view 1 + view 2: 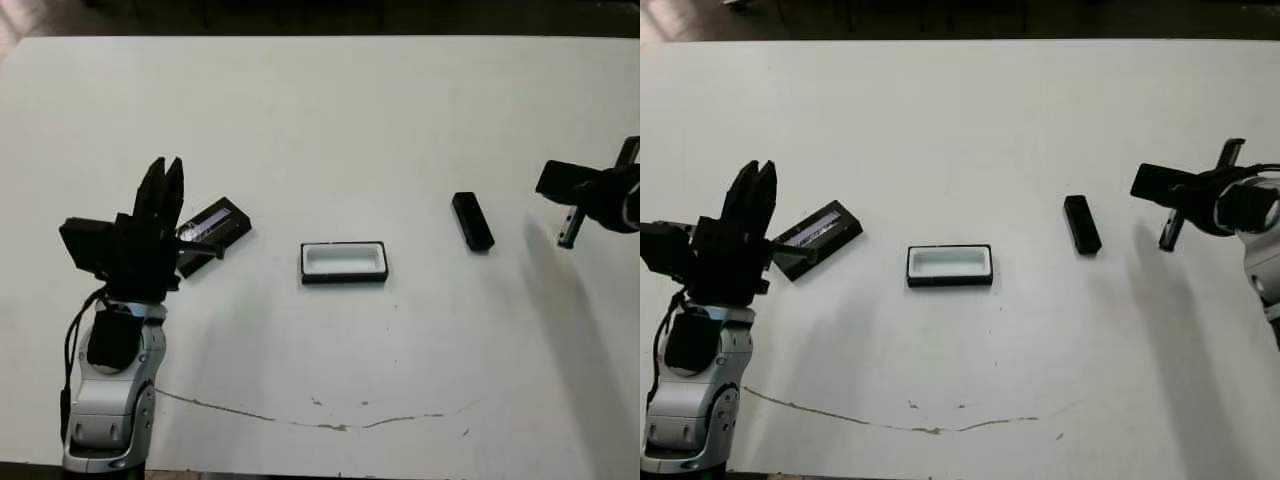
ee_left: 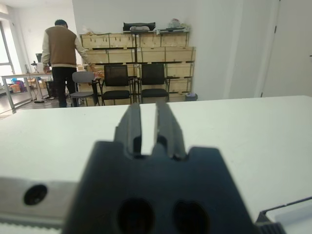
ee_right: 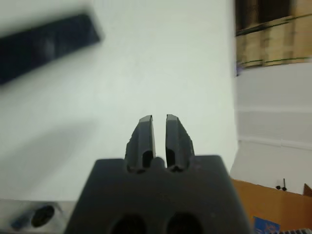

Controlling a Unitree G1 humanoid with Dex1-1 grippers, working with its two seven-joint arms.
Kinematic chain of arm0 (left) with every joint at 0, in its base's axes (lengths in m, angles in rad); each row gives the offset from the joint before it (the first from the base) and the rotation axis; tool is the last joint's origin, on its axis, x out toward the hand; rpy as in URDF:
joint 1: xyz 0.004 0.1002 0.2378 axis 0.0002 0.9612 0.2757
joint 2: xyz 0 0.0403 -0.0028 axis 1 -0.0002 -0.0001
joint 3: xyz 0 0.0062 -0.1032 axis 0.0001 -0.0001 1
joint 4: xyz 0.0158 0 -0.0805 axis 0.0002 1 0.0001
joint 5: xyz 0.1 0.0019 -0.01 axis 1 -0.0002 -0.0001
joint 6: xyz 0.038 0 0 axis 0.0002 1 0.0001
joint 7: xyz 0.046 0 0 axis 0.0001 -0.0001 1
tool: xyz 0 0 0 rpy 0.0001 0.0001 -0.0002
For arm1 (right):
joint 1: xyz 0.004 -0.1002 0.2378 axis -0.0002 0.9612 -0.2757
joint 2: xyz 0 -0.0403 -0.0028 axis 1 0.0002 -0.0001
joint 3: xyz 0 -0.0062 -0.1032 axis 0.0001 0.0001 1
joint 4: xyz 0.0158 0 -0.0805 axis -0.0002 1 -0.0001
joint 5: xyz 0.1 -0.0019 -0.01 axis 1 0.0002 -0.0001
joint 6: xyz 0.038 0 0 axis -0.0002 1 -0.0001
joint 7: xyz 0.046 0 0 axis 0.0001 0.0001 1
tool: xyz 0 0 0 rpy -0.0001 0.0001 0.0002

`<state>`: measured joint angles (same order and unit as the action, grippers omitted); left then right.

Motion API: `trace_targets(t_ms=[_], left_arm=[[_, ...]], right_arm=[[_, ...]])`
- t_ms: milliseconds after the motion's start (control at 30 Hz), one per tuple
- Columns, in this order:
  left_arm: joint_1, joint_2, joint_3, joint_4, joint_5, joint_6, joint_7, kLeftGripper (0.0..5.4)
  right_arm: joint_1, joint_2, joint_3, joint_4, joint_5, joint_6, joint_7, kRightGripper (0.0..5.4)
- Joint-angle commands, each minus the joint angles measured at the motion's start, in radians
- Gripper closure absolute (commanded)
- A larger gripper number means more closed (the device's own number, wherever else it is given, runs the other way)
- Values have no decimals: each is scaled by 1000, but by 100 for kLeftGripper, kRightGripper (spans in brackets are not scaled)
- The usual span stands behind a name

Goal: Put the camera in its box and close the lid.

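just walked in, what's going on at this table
A two-armed robot is set to pack a camera into its box, but nothing is held yet. The box sits open and empty mid-table, the camera lies to its right, and the lid lies to its left. The left gripper hovers beside the lid with fingers nearly together; the right gripper, also empty, is out past the camera.

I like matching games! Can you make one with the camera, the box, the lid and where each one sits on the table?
Things:
1. camera
2. box
3. lid

Places:
A. in the middle of the table, open, white inside
B. beside the robot's left end effector
C. lying on the table toward the robot's right arm

Pairs: 1-C, 2-A, 3-B
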<state>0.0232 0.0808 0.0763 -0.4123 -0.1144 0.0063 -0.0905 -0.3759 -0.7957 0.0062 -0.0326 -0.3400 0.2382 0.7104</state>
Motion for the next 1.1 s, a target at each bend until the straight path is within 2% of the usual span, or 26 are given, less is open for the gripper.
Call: trace_targets(t_ms=[33,100,167,233,300,400,467,567,867,1000,1100], left_arm=[[17,9,2,26,10,-13,-5,538],[18,10,3,30,11,-17,-5,538],[17,10,3,31,11,-19,-3,538],[18,9,3,33,11,-24,-4,538],[22,8,2,29,10,-22,-2,538],[28,7,5,24,6,-24,-1,538],[33,10,8,23,5,-28,-4,538],[38,12,12,26,1,-35,-8,540],[48,25,24,26,4,-51,-26,540],[48,32,29,29,8,-59,-32,540],[49,36,34,29,2,-59,-35,540]], right_arm=[[136,166,-138,-163,155,68,-109,540],[187,249,-185,-234,228,75,-173,540],[237,338,-217,-319,285,114,-245,540],[286,401,-213,-415,269,176,-331,540],[324,440,-199,-476,242,207,-397,540],[372,504,-191,-494,240,194,-472,540],[394,542,-175,-503,231,216,-518,540],[417,559,-136,-513,208,244,-549,505],[435,590,-55,-526,196,294,-575,306],[385,597,-46,-544,208,416,-567,217],[357,591,-48,-550,223,465,-561,152]])
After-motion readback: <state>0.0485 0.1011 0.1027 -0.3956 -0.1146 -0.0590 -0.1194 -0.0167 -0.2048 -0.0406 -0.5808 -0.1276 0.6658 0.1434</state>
